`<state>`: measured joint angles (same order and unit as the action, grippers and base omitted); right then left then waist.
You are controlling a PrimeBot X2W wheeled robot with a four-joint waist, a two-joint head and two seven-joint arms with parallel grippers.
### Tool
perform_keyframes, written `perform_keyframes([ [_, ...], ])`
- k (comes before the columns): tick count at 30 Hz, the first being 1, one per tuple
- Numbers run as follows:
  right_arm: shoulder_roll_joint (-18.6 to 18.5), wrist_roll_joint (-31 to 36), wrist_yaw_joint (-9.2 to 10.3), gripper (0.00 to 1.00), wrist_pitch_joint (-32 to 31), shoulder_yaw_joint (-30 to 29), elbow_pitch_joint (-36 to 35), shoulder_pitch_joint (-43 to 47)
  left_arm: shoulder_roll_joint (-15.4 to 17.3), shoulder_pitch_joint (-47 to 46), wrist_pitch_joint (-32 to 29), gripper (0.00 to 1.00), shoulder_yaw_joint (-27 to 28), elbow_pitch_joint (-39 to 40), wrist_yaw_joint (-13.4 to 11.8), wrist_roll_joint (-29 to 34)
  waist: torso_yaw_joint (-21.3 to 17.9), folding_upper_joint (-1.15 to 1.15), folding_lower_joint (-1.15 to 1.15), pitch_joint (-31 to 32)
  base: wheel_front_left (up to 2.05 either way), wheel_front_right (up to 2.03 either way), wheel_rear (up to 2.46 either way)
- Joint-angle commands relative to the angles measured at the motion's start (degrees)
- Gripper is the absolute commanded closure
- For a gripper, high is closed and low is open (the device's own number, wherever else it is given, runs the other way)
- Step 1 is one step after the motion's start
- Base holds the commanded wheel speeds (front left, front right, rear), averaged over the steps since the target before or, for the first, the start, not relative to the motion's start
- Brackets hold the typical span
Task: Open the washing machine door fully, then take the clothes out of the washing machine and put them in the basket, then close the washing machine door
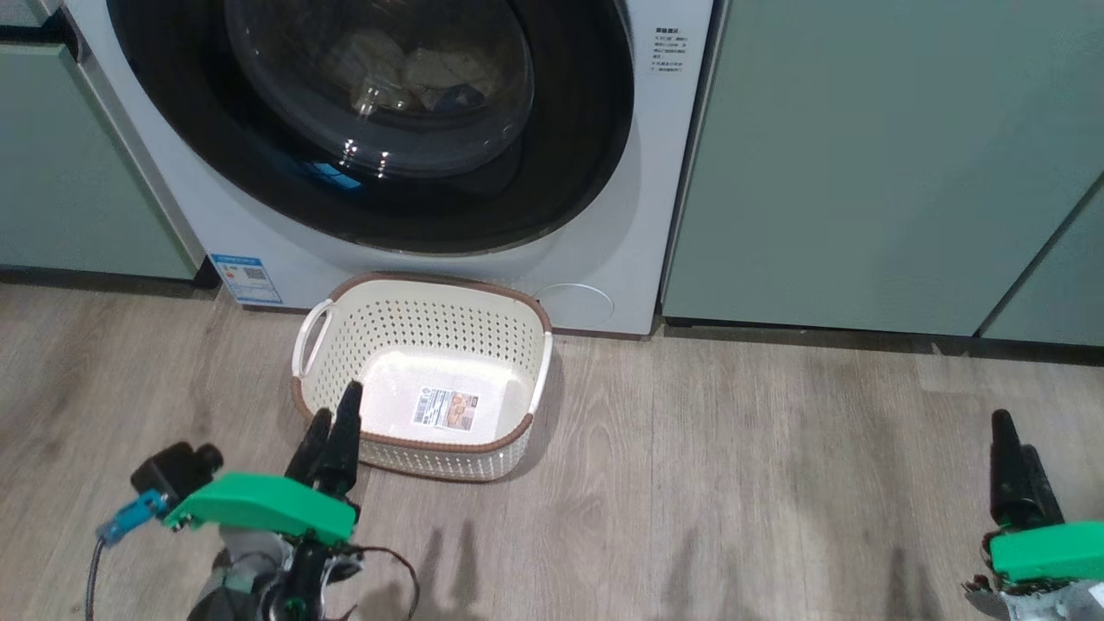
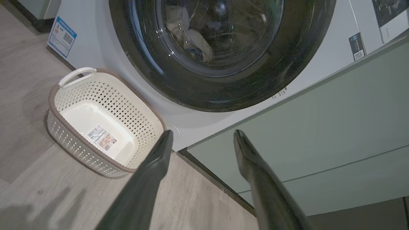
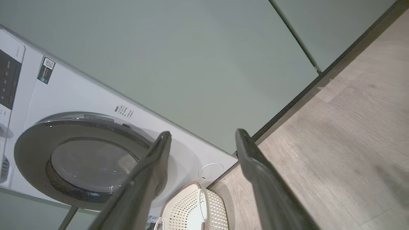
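Nearest, the left gripper point(image 2: 203, 132) hangs low over the wood floor point(image 1: 733, 448) with its two dark fingers spread wide and nothing between them. In the head view its tips overlap the near left corner of the basket point(image 1: 414, 278), but I cannot tell whether they touch it. The right gripper point(image 3: 203, 133) sits well apart on the robot's right, in front of the sage cabinet point(image 1: 862, 155), its jaws equally wide and empty. The basket stands empty on the floor just in front of the washing machine point(image 1: 621, 241), a label sticker on its bottom. Beyond and above it, the washing machine door point(image 1: 371, 112) appears shut flat against the white front, and the clothes point(image 1: 431, 69) lie in a pale heap behind the glass. The door is therefore ahead of and above both grippers, and the left one is the nearer, almost under the lower left of the rim. In the right wrist view, a small dark notch on the rim's cabinet-side edge is probably the catch. If so, the pull starts on the robot's right, and either arm must rise and reach forward first.
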<state>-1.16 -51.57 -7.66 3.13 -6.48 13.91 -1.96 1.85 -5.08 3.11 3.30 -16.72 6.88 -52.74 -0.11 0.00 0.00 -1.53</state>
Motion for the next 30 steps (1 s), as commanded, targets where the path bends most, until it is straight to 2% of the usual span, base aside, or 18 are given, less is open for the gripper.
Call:
perform_keyframes([
  [1,-1.01,2.56,0.08,0.00,0.83,0.81,-2.54,-3.82,0.59,-3.28,0.86,0.00,0.58,2.38,-0.16,2.31,0.00,0.00,0.00,-0.02,0.00,0.00,0.00],
  [30,-1.31,26.80,0.12,0.00,5.57,0.71,-5.52,-5.90,0.78,-6.22,5.59,0.00,0.32,2.86,-1.70,24.24,-0.26,0.00,0.00,-0.05,0.00,0.00,0.00],
])
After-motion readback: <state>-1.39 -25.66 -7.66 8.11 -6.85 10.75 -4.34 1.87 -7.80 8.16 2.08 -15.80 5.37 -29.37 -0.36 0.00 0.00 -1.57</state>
